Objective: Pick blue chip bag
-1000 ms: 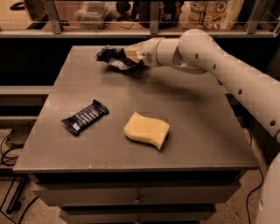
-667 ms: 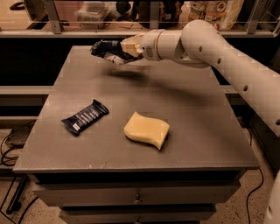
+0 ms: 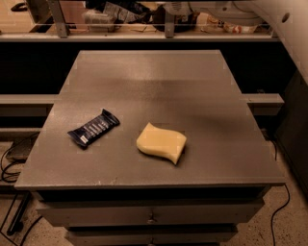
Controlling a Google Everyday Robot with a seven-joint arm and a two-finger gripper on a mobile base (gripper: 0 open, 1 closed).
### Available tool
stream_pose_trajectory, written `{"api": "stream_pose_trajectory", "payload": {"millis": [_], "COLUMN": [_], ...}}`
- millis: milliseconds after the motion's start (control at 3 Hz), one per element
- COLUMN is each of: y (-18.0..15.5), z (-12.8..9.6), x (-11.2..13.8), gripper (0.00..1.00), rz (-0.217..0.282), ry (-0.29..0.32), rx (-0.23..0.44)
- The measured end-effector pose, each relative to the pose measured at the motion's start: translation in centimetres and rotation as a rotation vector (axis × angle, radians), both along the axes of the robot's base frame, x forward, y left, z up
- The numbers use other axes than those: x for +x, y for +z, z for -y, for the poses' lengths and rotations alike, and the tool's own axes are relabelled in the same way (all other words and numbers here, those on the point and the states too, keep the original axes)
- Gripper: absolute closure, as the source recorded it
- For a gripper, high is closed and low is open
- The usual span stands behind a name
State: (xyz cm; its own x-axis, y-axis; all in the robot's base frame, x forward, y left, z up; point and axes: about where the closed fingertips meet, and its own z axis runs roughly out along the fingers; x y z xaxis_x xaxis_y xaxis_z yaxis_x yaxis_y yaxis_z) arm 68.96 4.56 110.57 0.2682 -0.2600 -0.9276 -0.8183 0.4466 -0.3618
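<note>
Camera view: gripper (image 3: 161,10) sits high at the top edge, over the far rim of the table (image 3: 154,77), on the end of the white arm (image 3: 226,8) that reaches in from the upper right. The bag (image 3: 122,12) lies right against the gripper, on the side away from the arm, clear of the tabletop. Its long axis runs roughly in line with the arm. We judge the gripper clamped on the bag, though the contact itself is murky against the shelf clutter behind.

Well below and nearer us than the gripper:
- The wrapper (image 3: 94,128) lies flat and aslant.
- The sponge (image 3: 161,142) lies beside it, the two apart.

Neither is near the bag. We see nothing between the gripper and open air, so further lifting looks unobstructed.
</note>
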Motion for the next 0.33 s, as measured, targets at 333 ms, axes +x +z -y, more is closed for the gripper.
{"api": "stream_pose_trajectory", "payload": {"millis": [333], "y": [0.44], "z": [0.11], "x": [-0.05], "gripper": [1.0], "rz": [0.004], "ry": [0.002], "rx": [0.004]}}
